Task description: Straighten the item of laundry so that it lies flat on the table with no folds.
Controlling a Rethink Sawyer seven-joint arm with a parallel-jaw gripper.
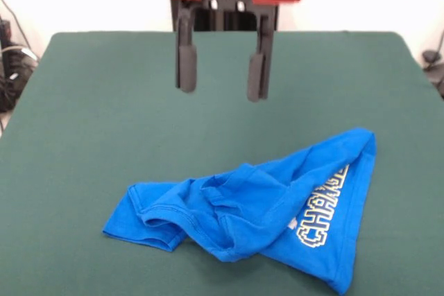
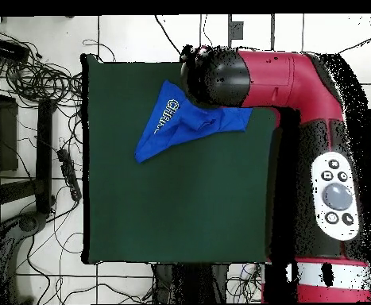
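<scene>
The item of laundry (image 1: 277, 213), a bright blue T-shirt, lies crumpled and folded over itself near the front of the green table (image 1: 104, 102). Yellow-outlined lettering shows on its right part, and one edge is rolled at the left. My gripper (image 1: 222, 74) hangs open above the table, behind the shirt and clear of it, with nothing between its two dark fingers (image 1: 186, 67). In the overhead view the shirt (image 2: 172, 125) lies near the table's (image 2: 172, 206) top edge, and the red arm (image 2: 276, 79) covers its right part and hides the gripper.
Cables and dark equipment (image 2: 37, 95) lie on the floor beside the table. The arm's red body (image 2: 331, 183) runs along one side of the table. More cables (image 1: 10, 60) show past the table's left edge in the front view.
</scene>
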